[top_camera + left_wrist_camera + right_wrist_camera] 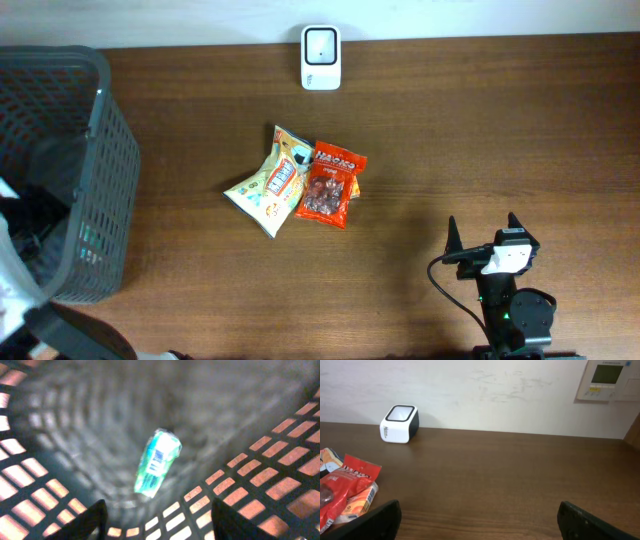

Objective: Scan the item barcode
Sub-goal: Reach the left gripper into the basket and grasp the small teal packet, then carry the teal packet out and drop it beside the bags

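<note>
1. Leaving the green packet (pixel 157 462) loose inside the basket (pixel 280 480), clear of the left gripper (pixel 157 512), jaws spread.
2. Reaching down, avoiding its mesh walls.
3. Keeping the right gripper (pixel 480 520), jaws also spread, away from the snack packets (pixel 300 180).

Wood desk (pixel 450 130), plastic gear, shiny packs (pixel 325 185).
desk smooth brown wood grain, low sheen; basket (pixel 110 190) matt grey plastic mesh; scanner (pixel 321 57) smooth white plastic; packs and green pack (pixel 157 462) glossy film.
</note>
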Controlling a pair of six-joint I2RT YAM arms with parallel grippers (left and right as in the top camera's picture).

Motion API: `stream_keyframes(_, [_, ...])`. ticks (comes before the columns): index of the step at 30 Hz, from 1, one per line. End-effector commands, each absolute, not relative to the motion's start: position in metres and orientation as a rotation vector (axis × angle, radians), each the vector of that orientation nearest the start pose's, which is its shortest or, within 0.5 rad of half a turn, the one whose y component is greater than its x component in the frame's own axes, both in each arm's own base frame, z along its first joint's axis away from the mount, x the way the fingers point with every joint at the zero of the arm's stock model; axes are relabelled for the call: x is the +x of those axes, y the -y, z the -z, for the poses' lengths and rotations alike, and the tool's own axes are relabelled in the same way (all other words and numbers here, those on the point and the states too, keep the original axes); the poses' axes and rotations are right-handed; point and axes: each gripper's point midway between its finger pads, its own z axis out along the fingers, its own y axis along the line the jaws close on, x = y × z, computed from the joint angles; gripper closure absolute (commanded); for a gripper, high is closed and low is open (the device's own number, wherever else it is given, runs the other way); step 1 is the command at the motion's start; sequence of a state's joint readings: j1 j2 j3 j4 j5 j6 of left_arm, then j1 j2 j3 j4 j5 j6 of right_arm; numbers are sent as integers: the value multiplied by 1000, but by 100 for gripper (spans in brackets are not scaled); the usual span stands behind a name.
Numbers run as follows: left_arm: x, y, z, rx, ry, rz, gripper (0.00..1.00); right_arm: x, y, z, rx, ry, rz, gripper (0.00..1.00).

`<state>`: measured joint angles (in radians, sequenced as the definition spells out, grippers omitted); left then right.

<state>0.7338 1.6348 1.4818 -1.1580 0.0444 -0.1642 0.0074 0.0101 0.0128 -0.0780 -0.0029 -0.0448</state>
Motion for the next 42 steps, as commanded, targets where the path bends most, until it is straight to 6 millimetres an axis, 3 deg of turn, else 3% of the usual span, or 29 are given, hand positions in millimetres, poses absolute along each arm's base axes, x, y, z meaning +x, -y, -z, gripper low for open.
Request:
stream_keyframes(1, [278,-217,-122,-1134,-2768,-11,29,246,-2,-155,-41,-1653,26,1])
stream_keyframes(8, [289,-209,-90,-1108,-2864,-2,24,246,-2,-155,-41,-1653,26,1])
stream_keyframes(13, [279,-224,-84,-1185,-2863,-150,21,246,-2,-155,-41,-1653,26,1])
stream_keyframes(20, [270,-221,-59,-1194,-2878,-149,27,246,-2,-155,-41,-1653,26,1])
stream_keyframes(21, [268,-220,-52,-1195,-2882,-147,31,246,-2,-155,-41,-1653,26,1])
stream_keyframes(24, [262,-215,-36,-1199,-2890,-145,58,246,-2,-155,-41,-1653,26,1])
stream_keyframes(25, [262,-215,-34,-1199,-2887,-146,71,246,-2,-155,-41,-1653,26,1])
stream_keyframes(27, [265,-218,-36,-1193,-2872,-151,83,246,-2,-155,-41,-1653,26,1])
stream_keyframes(28, [269,-220,-40,-1189,-2862,-154,96,246,-2,-155,-41,-1653,26,1])
stream_keyframes(30, [274,-224,-53,-1185,-2847,-154,100,246,-2,-155,-41,-1653,26,1])
stream_keyframes(34, [290,-230,-100,-1171,-2797,-128,100,246,-2,-155,-41,-1653,26,1])
stream_keyframes(39, [326,-218,-217,-1049,-2600,50,100,246,-2,-155,-41,-1653,26,1])
stream_keyframes(42, [338,-184,-329,-836,-2385,101,100,246,-2,-155,-41,-1653,26,1])
